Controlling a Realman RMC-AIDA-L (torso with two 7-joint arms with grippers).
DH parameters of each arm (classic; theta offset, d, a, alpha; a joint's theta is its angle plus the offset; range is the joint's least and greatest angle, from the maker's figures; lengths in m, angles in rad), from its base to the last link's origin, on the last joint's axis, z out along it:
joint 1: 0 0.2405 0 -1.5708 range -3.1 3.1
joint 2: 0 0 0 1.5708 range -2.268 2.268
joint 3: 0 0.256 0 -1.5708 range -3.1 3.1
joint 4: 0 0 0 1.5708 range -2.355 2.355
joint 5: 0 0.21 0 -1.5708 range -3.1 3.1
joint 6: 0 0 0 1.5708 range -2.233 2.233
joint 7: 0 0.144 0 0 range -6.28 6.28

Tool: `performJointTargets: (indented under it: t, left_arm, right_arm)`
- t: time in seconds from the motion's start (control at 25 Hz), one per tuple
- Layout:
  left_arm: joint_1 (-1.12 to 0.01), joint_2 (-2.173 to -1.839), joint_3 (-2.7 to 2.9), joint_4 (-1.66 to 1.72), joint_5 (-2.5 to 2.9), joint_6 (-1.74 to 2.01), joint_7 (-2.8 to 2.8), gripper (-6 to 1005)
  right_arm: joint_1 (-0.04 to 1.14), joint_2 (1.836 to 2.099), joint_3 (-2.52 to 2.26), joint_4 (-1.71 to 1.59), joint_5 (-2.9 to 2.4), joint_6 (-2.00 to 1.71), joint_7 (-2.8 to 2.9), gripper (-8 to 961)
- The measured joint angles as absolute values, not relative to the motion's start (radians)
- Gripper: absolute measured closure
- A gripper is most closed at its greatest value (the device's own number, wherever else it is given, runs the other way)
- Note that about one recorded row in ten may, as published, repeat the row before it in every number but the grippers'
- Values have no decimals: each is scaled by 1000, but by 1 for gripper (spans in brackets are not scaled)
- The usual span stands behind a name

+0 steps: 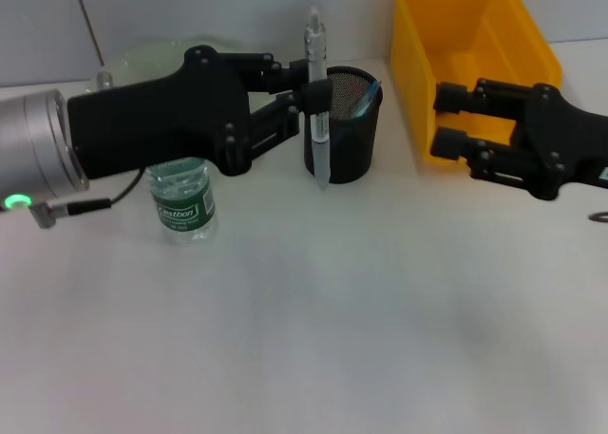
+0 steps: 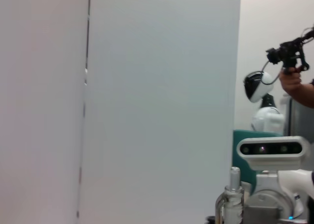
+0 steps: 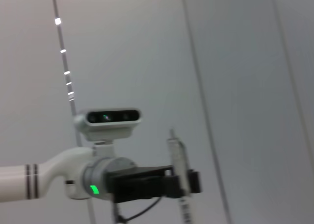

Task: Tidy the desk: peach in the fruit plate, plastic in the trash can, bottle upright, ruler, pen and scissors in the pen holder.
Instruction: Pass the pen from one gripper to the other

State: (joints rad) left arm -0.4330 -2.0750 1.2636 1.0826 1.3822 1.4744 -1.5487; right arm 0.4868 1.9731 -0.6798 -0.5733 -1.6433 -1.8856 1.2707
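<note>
My left gripper [image 1: 309, 94] is pinching the pen [image 1: 316, 102] near its middle, fingers pressed against the barrel, and the pen hangs upright with its tip down. The pen holder [image 1: 343, 138] sits just beyond and beside that gripper; the pen crosses in front of its near rim, and I cannot tell whether the tip is inside the cup or outside it. Something blue [image 1: 370, 92] pokes out over the cup's far edge. Under my left arm stands the bottle [image 1: 184, 204], upright on the desk [image 1: 313, 330], and behind the arm I see a bit of the fruit plate [image 1: 142, 59]. My right gripper [image 1: 446, 121] hovers with its fingers spread apart, right at the near wall of the trash can [image 1: 465, 35]. From the right wrist I see the left gripper [image 3: 189, 182] holding the pen [image 3: 179, 170] vertical.
</note>
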Motion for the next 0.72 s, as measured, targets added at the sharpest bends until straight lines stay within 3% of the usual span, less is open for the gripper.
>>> performJointTargets:
  t: [0.08, 0.4, 0.52, 0.72]
  left_arm:
    - [-381, -2075, 1355, 1083, 1298, 1404, -1474, 796]
    - [-379, -2073, 1409, 1082, 1291, 1373, -1468, 794]
    - [-388, -2071, 1426, 1082, 1295, 1367, -1473, 793]
    - [-389, -2073, 1436, 1063, 1296, 1365, -1468, 791]
  right_arm:
    - [489, 1962, -683, -579, -1667, -1907, 1285, 373]
    - [514, 1959, -689, -594, -1746, -1911, 1290, 373]
    - [529, 1967, -691, -610, -1791, -1909, 1283, 374]
    - [542, 2002, -693, -660, -1853, -1867, 1272, 374]
